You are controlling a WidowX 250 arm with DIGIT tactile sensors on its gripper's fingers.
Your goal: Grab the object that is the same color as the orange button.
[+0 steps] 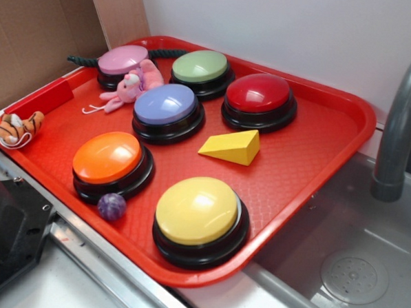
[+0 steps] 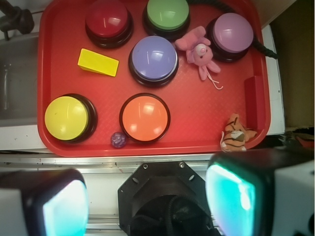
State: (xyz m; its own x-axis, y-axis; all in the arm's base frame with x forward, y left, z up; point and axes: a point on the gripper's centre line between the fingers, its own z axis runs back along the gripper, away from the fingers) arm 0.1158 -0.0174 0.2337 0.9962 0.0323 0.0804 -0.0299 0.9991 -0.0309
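In the exterior view, the plush tiger lies on the left rim of the red tray, well apart from the orange button; a small purple ball touches that button's base, and the yellow button stands beside it. The wrist view looks down from high above: the tiger rests at the tray's lower right corner. The gripper has its two fingers spread wide, holding nothing.

Tray red. Dome buttons on black bases: orange button, yellow, red, green, lilac-blue, pink. Plush tiger was orange, black-striped, white patches. Bunny pink. Wedge yellow. Small ball mottled purple.
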